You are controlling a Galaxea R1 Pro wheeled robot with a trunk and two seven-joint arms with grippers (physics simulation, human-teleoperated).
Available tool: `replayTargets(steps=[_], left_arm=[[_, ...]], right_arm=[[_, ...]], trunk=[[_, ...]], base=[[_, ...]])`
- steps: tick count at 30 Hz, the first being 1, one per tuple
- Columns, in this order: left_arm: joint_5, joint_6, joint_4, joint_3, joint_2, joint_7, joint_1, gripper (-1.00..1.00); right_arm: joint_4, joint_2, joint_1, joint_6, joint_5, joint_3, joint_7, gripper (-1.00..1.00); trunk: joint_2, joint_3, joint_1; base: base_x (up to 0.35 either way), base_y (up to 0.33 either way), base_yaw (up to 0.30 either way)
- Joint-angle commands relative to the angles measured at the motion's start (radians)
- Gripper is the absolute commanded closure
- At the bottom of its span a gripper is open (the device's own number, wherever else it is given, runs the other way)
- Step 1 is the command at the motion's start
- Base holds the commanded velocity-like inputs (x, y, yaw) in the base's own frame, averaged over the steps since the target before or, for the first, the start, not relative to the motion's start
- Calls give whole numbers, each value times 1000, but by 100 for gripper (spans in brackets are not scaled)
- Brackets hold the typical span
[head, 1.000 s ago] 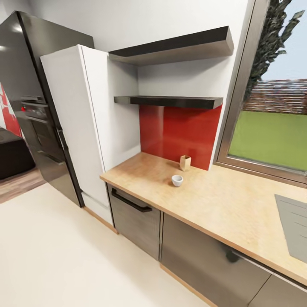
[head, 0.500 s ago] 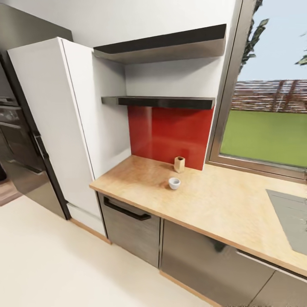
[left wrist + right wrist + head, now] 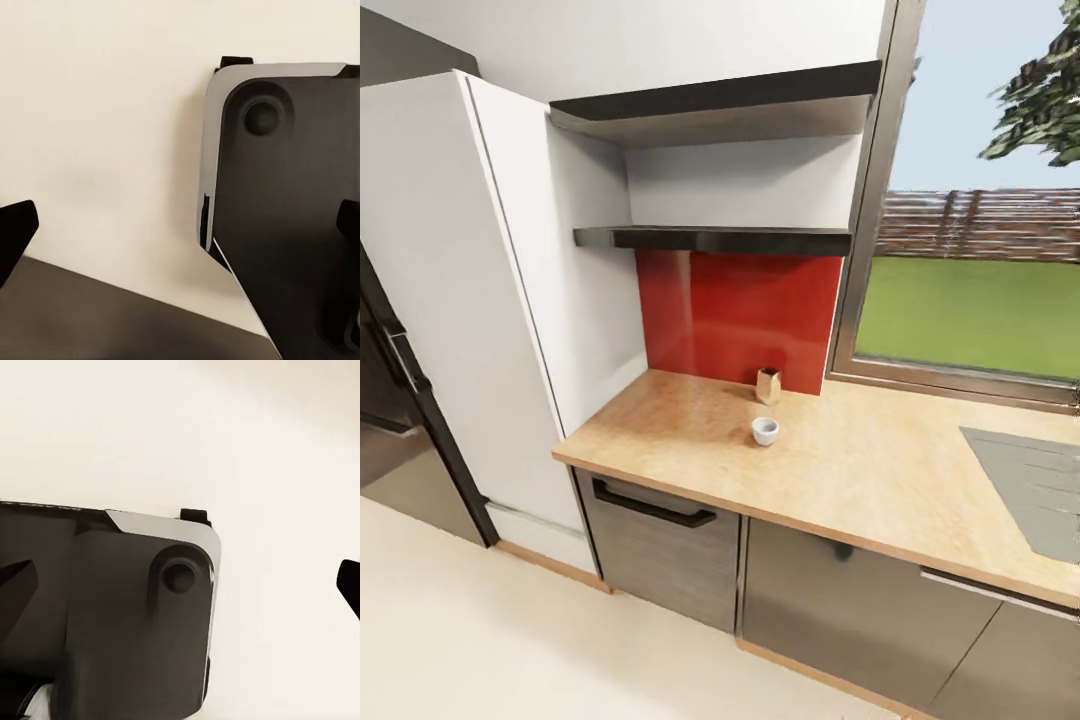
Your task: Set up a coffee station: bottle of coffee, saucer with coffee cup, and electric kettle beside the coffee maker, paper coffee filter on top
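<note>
The light beige countertop [image 3: 880, 470] runs over grey cabinets in the head view. A tiny white coffee cup [image 3: 765, 431] stands on it, a little in front of the red backsplash. Two black kitchen shelves [image 3: 710, 238] hang on the wall above; their top faces are hidden from this angle. In the left wrist view my left gripper [image 3: 180, 229] is open, its dark fingertips [image 3: 15, 232] wide apart with nothing between them. My right gripper [image 3: 184, 585] is open too, its fingertips [image 3: 15, 585] at the picture's edges over the robot's dark base and the pale floor.
A small tan container [image 3: 768, 385] stands behind the cup against the red backsplash [image 3: 740, 310]. A tall white cabinet [image 3: 470, 300] closes the counter's left end. A steel drainboard [image 3: 1030, 480] is inset at right, below a window [image 3: 970, 300]. Pale floor [image 3: 510, 640] lies before the cabinets.
The head view has swung to the right: the dark fridge has slid out at the left and more window shows. The cup and tan container have not moved on the counter.
</note>
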Motion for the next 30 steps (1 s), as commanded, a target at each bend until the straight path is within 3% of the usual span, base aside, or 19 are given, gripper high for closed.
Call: replayTargets(steps=[1,30], left_arm=[[-10,-2,0,9,0,-3,-1,-100],[-10,-1,0,10,2,-3,-1,-100]], right_arm=[[2,0,-1,-4,-11,7,4,-100],[2,0,-1,-4,-11,7,4,-100]], trunk=[[-2,-2,1],[-2,-2,1]], base=[[2,332,-263],[0,334,-263]])
